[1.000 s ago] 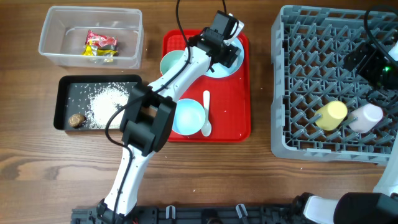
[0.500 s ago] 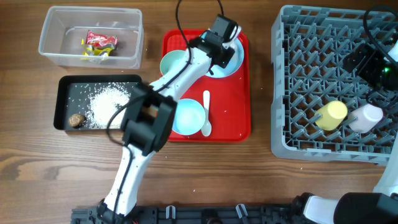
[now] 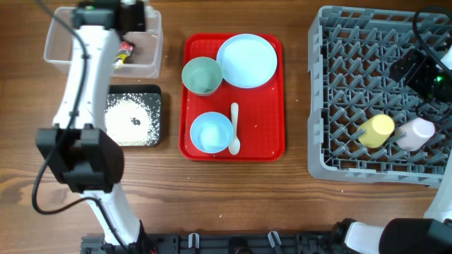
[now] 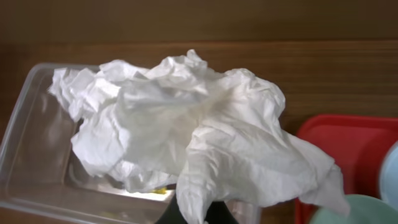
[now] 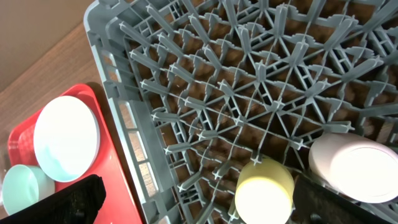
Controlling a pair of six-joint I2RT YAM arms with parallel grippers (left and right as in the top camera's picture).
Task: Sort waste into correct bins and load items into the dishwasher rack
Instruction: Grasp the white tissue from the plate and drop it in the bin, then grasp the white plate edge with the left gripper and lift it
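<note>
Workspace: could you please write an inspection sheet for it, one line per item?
Surface: wooden table, a few white specks.
Job's things: crumpled tissue held over clear tub; rice in black tray; plate, green bowl, blue bowl, white spoon on red tray; yellow cup, pink cup in dishwasher rack.
Clutter: nothing seen.
Grippers: left gripper shut on crumpled tissue; right gripper open above rack.
Cables: black cable at table's left, another over rack.
Surroundings: nothing seen.

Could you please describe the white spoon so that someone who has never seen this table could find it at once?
Find the flat red serving tray mid-table, between the black tray and the big grey rack. On its half nearer the robot, the white spoon lies just right of the pale blue bowl, the only long, slim thing among round dishes.
</note>
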